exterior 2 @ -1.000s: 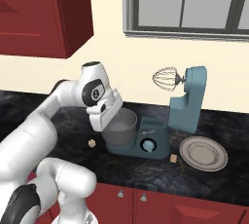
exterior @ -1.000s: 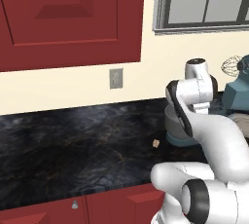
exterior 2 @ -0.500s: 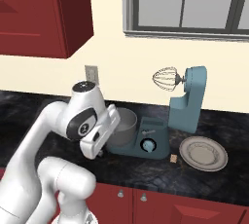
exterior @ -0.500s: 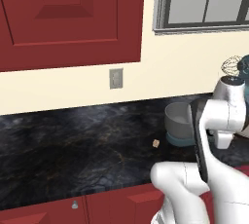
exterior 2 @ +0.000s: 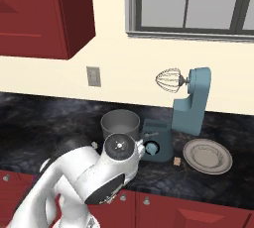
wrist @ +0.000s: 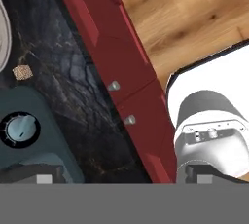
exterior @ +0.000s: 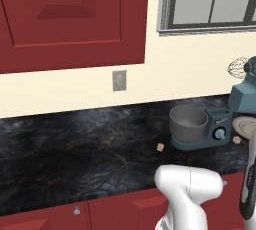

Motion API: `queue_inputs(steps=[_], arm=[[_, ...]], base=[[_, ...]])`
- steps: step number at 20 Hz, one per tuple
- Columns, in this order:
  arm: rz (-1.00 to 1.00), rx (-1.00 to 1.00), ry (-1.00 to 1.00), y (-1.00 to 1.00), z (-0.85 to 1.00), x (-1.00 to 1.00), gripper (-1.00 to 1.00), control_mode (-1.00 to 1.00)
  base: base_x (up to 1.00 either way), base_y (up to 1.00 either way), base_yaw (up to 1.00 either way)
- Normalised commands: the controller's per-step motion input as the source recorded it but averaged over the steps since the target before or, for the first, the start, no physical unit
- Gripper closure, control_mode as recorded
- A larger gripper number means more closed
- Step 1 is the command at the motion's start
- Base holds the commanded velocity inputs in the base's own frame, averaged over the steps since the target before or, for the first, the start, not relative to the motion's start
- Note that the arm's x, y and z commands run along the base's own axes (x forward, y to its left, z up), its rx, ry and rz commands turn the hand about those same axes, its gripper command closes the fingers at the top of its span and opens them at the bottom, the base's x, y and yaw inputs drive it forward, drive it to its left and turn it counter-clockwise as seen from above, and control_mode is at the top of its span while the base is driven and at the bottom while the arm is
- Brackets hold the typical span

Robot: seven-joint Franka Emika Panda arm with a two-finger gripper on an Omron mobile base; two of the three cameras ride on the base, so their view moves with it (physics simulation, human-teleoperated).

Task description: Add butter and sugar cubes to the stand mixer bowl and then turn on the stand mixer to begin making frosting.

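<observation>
risk: the gripper (wrist: pixel 121 179) hangs above the counter's front edge, jaws spread, carrying nothing. the bowl (exterior: pixel 188 122) sits on the mixer (exterior 2: pixel 191 104) base; one sugar cube (exterior: pixel 160 147) lies left of it, another (exterior 2: pixel 177 161) beside the plate (exterior 2: pixel 207 156). you could clip the counter edge swinging down.

On the black marbled counter (exterior: pixel 75 144) stood one slate-teal stand mixer (exterior 2: pixel 191 108), one round grey metal bowl (exterior: pixel 188 123), one flat grey plate (exterior 2: pixel 207 156), and two tan lumpy cubes (exterior: pixel 160 147) (exterior 2: pixel 177 161), as far as could be made out.
</observation>
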Motion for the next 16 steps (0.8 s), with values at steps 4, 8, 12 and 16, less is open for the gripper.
queue_inputs(steps=[4, 8, 12, 16], arm=[[0.00, 0.27, -0.07, -0.75, -0.03, -0.12, -1.00, -1.00], [0.03, 0.25, 0.00, -0.62, 0.00, 0.24, -1.00, -1.00], [0.05, 0.18, 0.00, -0.51, -0.08, 0.26, -1.00, -1.00], [0.15, 0.11, -0.01, -0.08, -0.21, 0.38, -1.00, -1.00]], base=[[0.00, 0.00, 0.00], [0.00, 0.00, 0.00], [0.00, 0.00, 0.00], [0.00, 0.00, 0.00]])
